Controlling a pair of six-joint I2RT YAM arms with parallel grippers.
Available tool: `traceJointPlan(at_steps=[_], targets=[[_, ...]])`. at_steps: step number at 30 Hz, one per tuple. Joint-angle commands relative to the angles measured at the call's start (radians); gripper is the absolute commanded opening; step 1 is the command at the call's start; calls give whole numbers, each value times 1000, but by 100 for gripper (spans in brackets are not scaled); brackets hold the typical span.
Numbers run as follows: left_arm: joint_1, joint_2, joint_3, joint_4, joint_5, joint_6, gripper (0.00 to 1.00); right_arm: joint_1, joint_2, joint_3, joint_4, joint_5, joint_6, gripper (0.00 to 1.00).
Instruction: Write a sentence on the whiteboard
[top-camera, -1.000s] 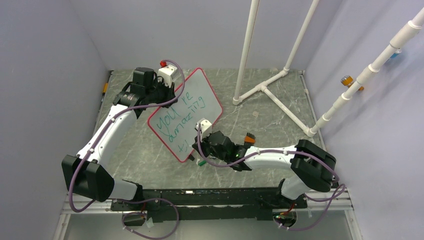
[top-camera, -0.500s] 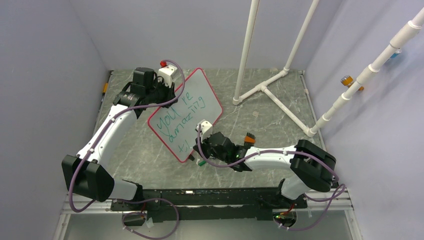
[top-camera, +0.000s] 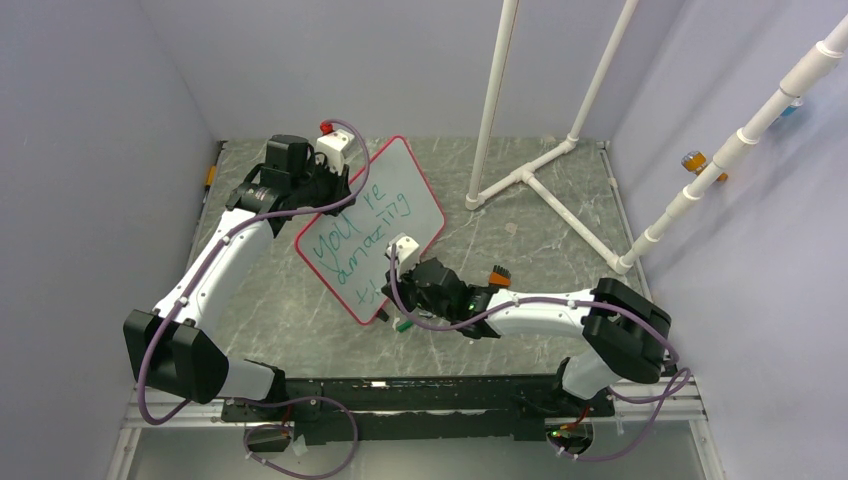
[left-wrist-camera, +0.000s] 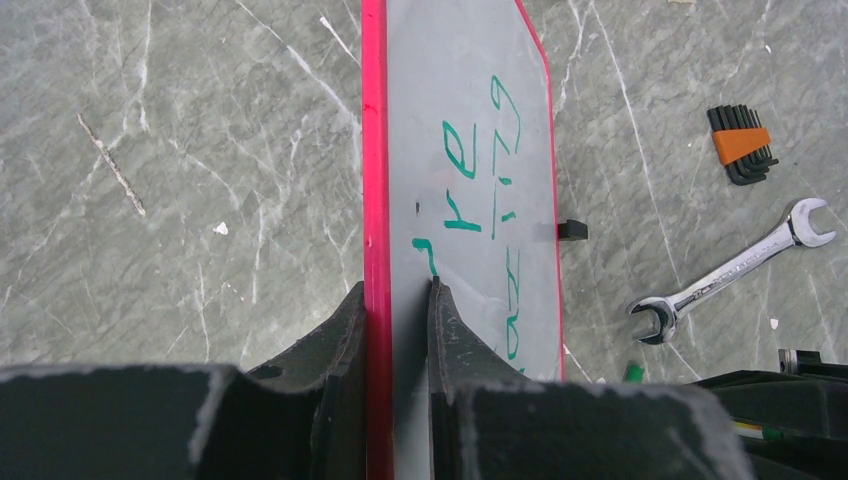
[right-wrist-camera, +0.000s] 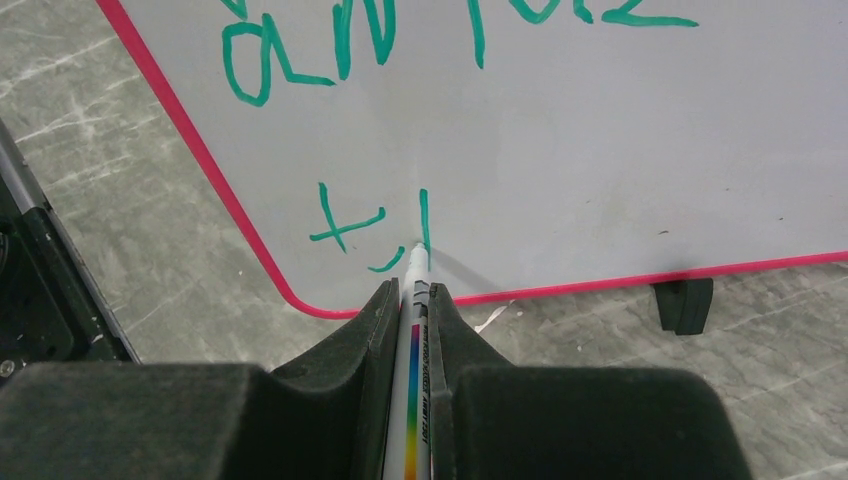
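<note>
The whiteboard (top-camera: 405, 160) stands tilted on its edge on the table, white with a red frame. My left gripper (top-camera: 335, 192) is shut on its upper left edge; in the left wrist view the fingers (left-wrist-camera: 397, 290) pinch the red frame of the whiteboard (left-wrist-camera: 470, 60). The sentence (top-camera: 360, 240) is green lettering in three lines. My right gripper (right-wrist-camera: 412, 290) is shut on a white marker (right-wrist-camera: 415, 350) with a rainbow stripe. The marker's tip touches the whiteboard (right-wrist-camera: 600, 150) at the lowest line of the sentence (right-wrist-camera: 345, 225), near the board's bottom corner.
A white pipe frame (top-camera: 530, 180) stands at the back right. A hex key set (left-wrist-camera: 742, 145) in an orange holder and a steel wrench (left-wrist-camera: 730, 272) lie right of the board. A black clip (right-wrist-camera: 683, 305) props the board's lower edge. A small green piece (top-camera: 401, 325) lies under the right gripper.
The right gripper with the marker has shifted slightly left and up along the lowest line, adding a green stroke. The left arm and the board have not moved.
</note>
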Motion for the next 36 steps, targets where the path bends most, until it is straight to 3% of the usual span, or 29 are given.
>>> traceJointPlan(at_steps=[1, 27, 36], targets=[[4, 16, -2, -85, -152, 130, 0, -6, 18, 63, 34, 36, -20, 0], [4, 15, -3, -85, -158, 131, 0, -25, -88, 51, -15, 72, -68, 0], [4, 16, -6, -83, -161, 133, 0, -47, -57, 65, -5, 61, -75, 0]])
